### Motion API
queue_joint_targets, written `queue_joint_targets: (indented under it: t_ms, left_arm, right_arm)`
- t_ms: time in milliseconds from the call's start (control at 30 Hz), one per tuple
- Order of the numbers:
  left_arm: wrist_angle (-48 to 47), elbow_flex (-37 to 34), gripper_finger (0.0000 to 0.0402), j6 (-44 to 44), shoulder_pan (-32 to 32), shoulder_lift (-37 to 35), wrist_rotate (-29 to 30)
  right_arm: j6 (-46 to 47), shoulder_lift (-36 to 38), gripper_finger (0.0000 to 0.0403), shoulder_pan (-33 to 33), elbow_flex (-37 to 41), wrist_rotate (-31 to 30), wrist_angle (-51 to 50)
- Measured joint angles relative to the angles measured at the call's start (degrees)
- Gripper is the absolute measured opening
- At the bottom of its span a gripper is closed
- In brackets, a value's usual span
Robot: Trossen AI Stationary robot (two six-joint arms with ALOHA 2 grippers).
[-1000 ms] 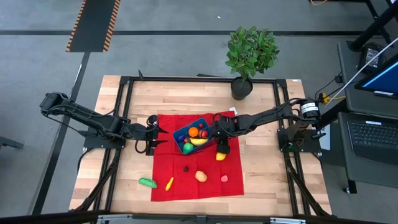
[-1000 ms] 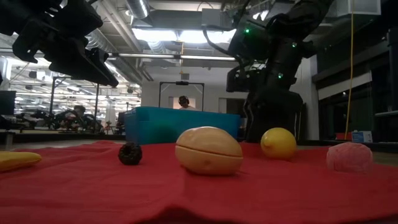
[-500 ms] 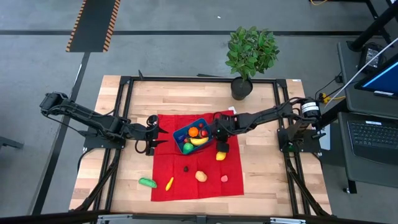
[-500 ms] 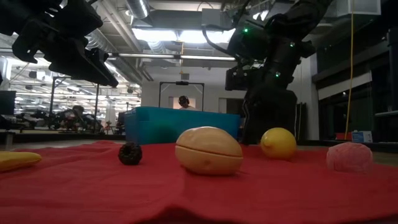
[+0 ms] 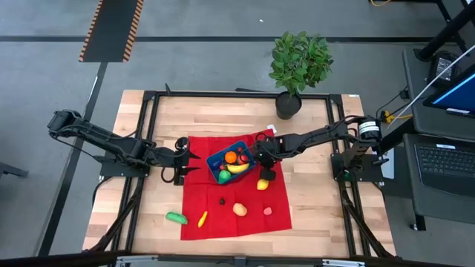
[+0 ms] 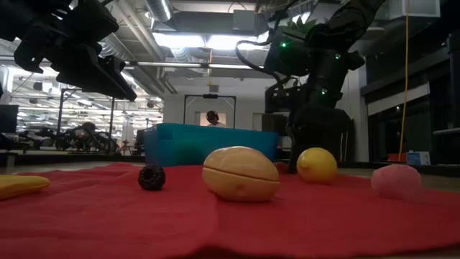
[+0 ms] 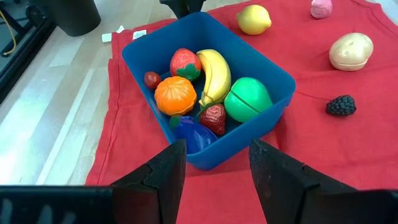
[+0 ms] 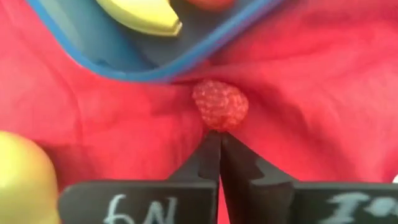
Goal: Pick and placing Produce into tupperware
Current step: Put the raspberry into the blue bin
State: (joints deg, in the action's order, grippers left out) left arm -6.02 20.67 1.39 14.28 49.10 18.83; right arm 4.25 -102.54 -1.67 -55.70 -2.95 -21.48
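Listing first what stays hidden or cut off:
- raspberry (image 8: 220, 104): seen only by my right wrist camera; in the high view my right gripper (image 5: 261, 165) covers that spot
- yellow piece (image 6: 21, 185): cut by the edge of the low view, kind not clear
- dark blue piece (image 7: 193, 134) in the tupperware: seen only by my left wrist camera, beside the other fruit, an eggplant
- green piece (image 5: 176, 217): at the near left edge of the red cloth (image 5: 208, 185), too small to name

Surroundings:
- potted plant (image 5: 300, 63): at the far side of the table, off the cloth
- person (image 6: 211, 117): far back in the room, behind the tupperware in the low view
- my right arm stands dark behind the lemon (image 6: 316, 165) and blocks the room there

Jaws:
- right gripper: clenched, fingers pressed flat together, nothing between them; tips just short of the raspberry, which lies on the cloth beside the tupperware's corner
- left gripper (image 7: 214, 171): released, fingers apart, empty, hovering at the tupperware's left side

Task items:
- tupperware (image 5: 223, 158): blue, shallow, rounded corners, mid-cloth between both grippers
- inside it: orange (image 7: 175, 95), banana (image 7: 214, 74), two strawberries (image 7: 185, 63), green fruit (image 7: 247, 99), small red piece (image 7: 152, 79)
- loose on the cloth: lemon, potato (image 6: 241, 173), blackberry (image 6: 152, 177), pink piece (image 6: 395, 180), all apart from each other
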Motion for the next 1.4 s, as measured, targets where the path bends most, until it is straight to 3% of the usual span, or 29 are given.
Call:
queue_joint_targets:
  t_ms: [100, 333, 433, 1233, 1400]
  left_arm:
    - [0.0, 0.0, 0.0168, 0.0, 0.0, 0.0, 0.0]
    - [0.0, 0.0, 0.0168, 0.0, 0.0, 0.0, 0.0]
    - [0.0, 0.0, 0.0168, 0.0, 0.0, 0.0, 0.0]
    - [0.0, 0.0, 0.0168, 0.0, 0.0, 0.0, 0.0]
    - [0.0, 0.0, 0.0168, 0.0, 0.0, 0.0, 0.0]
  right_arm:
    - [0.6, 0.0, 0.0010, 0.0, 0.0, 0.0, 0.2]
    - [4.4, 0.2, 0.0068, 0.0, -0.1, 0.2, -4.3]
    - [4.7, 0.3, 0.0081, 0.0, -0.2, 2.9, -4.9]
    - [4.4, 0.4, 0.0080, -1.3, -2.5, 4.6, -8.7]
    - [4.3, 0.5, 0.0102, -1.3, -2.5, 4.6, -8.9]
